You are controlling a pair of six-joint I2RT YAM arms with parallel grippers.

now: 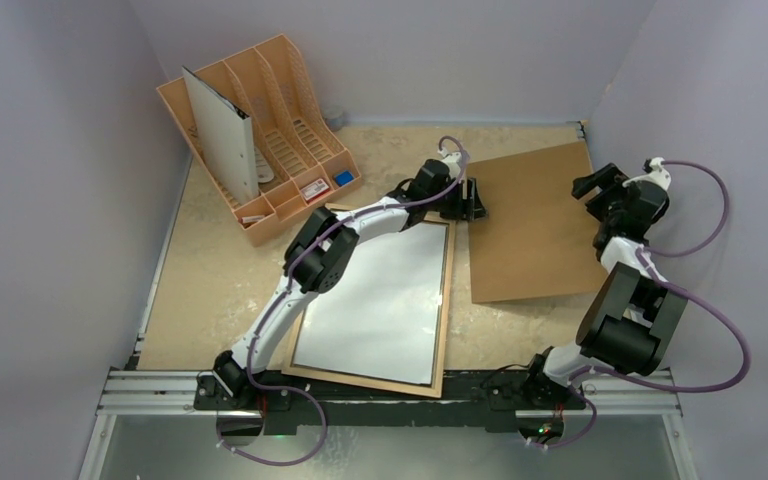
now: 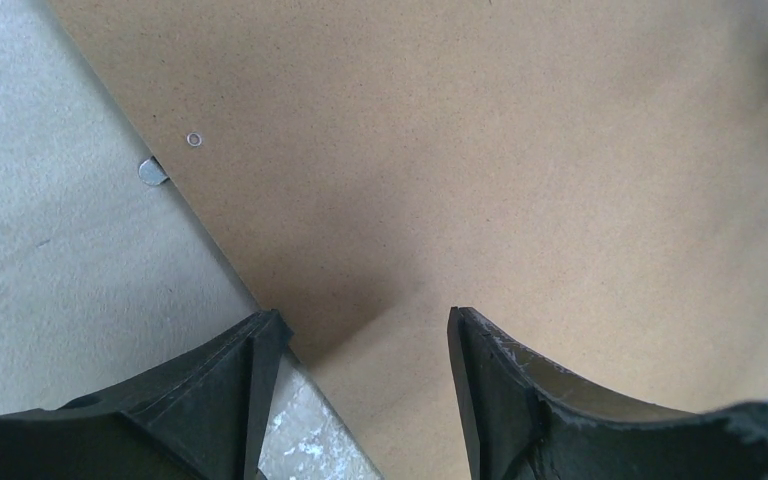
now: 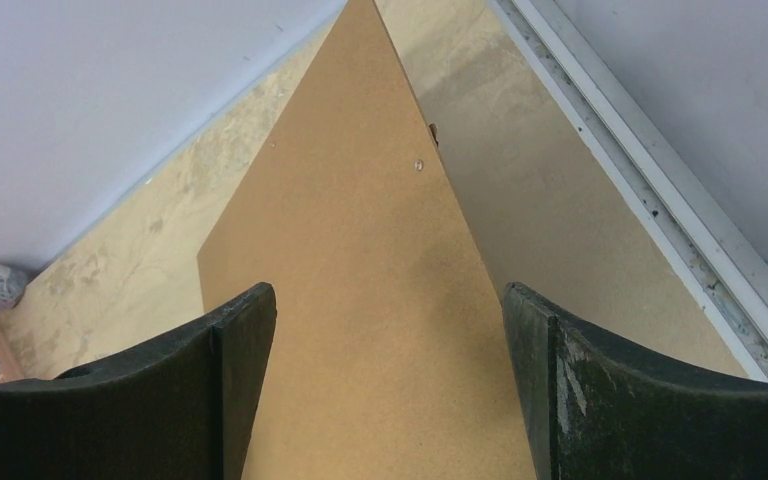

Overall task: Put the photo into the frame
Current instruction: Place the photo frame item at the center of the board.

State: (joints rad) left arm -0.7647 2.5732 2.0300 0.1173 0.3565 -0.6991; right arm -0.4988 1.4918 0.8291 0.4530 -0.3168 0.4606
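The frame (image 1: 447, 300) lies flat in the middle of the table, a narrow light-wood rim with a dark inner edge. Inside it lies the photo (image 1: 375, 300), white reverse up. To its right lies a plain brown backing board (image 1: 530, 225). My left gripper (image 1: 475, 200) is open at the board's left edge. In the left wrist view it (image 2: 365, 330) straddles that edge of the board (image 2: 480, 180), one finger over the table, nothing between the fingers. My right gripper (image 1: 588, 188) is open over the board's right side, and the right wrist view shows it (image 3: 390, 300) open above the board (image 3: 360, 250).
An orange file rack (image 1: 290, 95) stands at the back left with a grey panel (image 1: 222, 135) upright in it. A small metal clip (image 2: 150, 172) sticks out of the board's edge. Walls close in on three sides, and a metal rail (image 1: 160, 385) runs along the near edge.
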